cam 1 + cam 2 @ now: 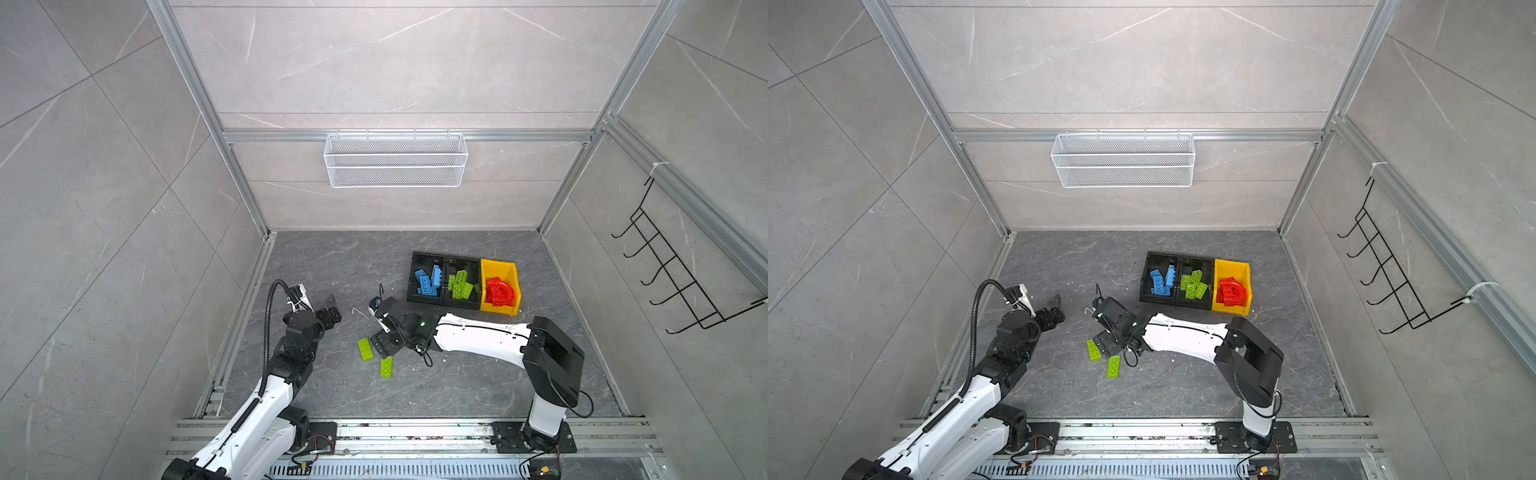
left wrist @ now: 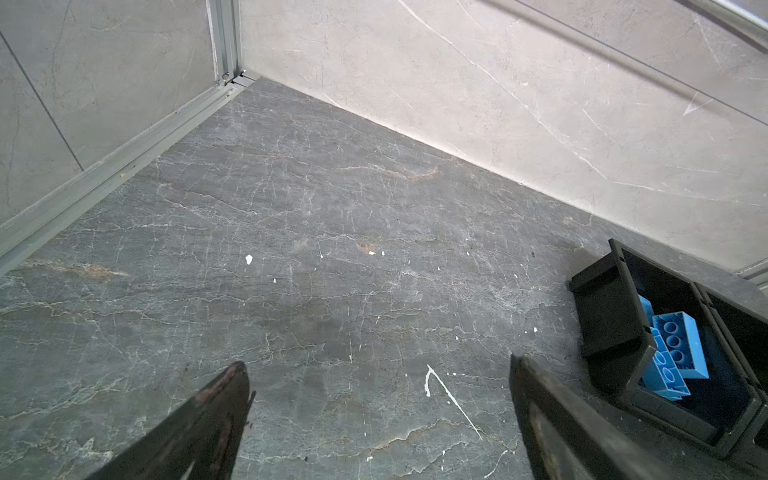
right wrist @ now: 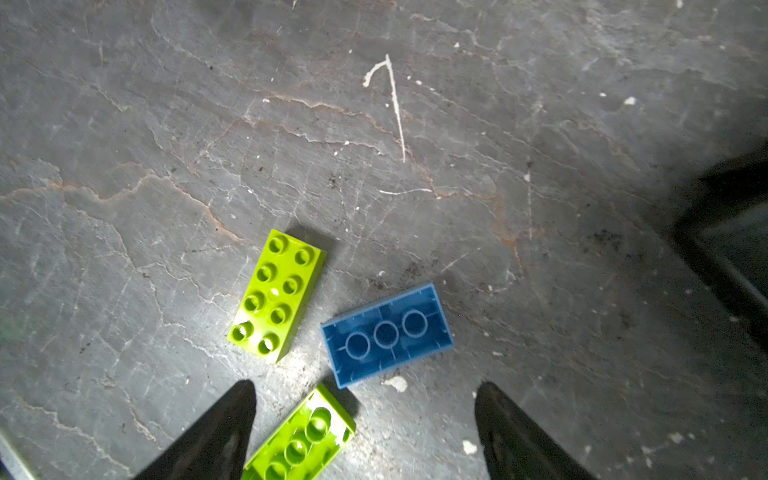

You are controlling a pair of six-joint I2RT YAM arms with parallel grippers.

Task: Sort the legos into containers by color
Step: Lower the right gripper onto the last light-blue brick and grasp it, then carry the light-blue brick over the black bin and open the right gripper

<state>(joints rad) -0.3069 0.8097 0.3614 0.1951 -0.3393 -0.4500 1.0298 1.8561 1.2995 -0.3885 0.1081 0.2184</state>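
A green brick [image 1: 365,349] lies on the floor [image 1: 457,374], with a second green brick [image 1: 386,367] at its 4 o'clock and a blue brick [image 3: 386,334], underside up, just beside both. The right gripper [image 3: 365,388] hovers over them, jaws spread, empty. The bin row [image 1: 428,254] stands at 2 o'clock. The left gripper [image 2: 376,363], at 10 o'clock, is released and empty.

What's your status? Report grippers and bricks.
Left gripper open, empty. Right gripper open above loose bricks. Green brick, second green brick, blue brick unsorted on table. Nothing seen blocking.
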